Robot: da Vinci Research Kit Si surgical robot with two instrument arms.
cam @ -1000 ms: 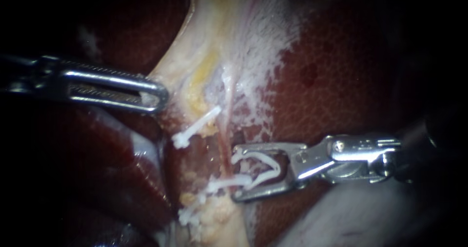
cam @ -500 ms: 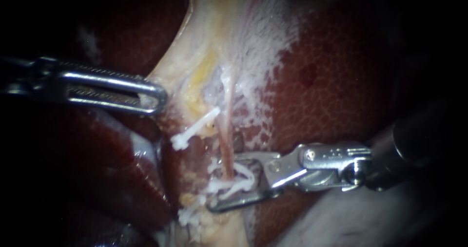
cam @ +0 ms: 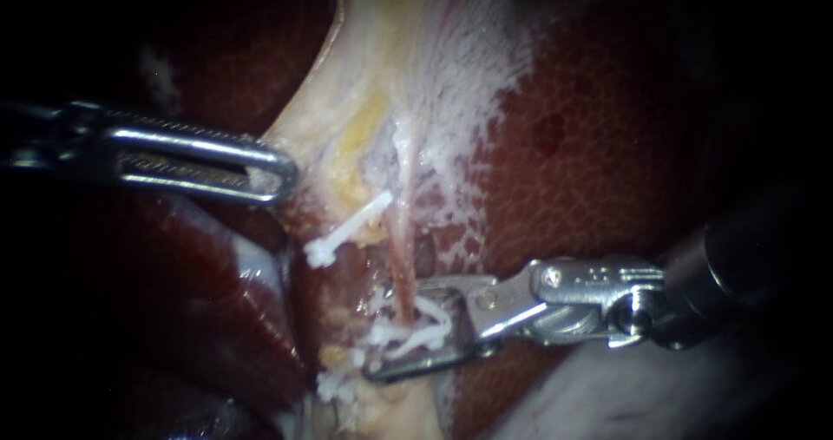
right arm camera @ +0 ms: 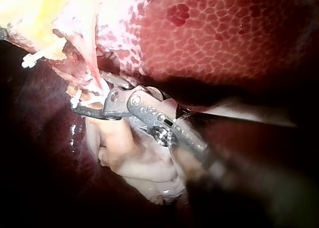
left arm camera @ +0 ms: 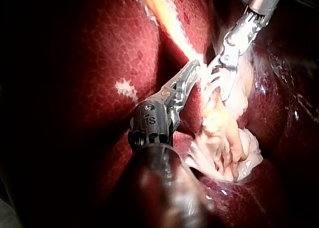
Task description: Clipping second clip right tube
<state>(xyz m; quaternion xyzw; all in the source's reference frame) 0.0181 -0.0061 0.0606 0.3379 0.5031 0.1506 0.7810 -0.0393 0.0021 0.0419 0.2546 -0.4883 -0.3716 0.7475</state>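
Observation:
The pink right tube (cam: 401,249) runs down from the pale gallbladder tissue (cam: 382,49) across the liver (cam: 607,145). My right instrument (cam: 395,329) comes in from the right. Its jaws stand astride the tube's lower part and hold a white clip (cam: 427,325) that wraps the tube. In the right wrist view the same jaws (right arm camera: 89,108) sit at the tube's foot. My left instrument (cam: 282,175) has its jaws shut on the pale tissue edge beside the tubes, as the left wrist view (left arm camera: 192,71) also shows.
A white clip (cam: 343,230) sits across the tissue to the left of the right tube, and another (cam: 334,386) lies lower down by yellow fat. Dark liver lobes surround the field. Pale folded tissue (right arm camera: 144,163) lies under my right instrument.
My right instrument has moved left, carrying its clip from beside the tube to around it. Over the last half second its jaws have stayed about as wide open. The left instrument has held still.

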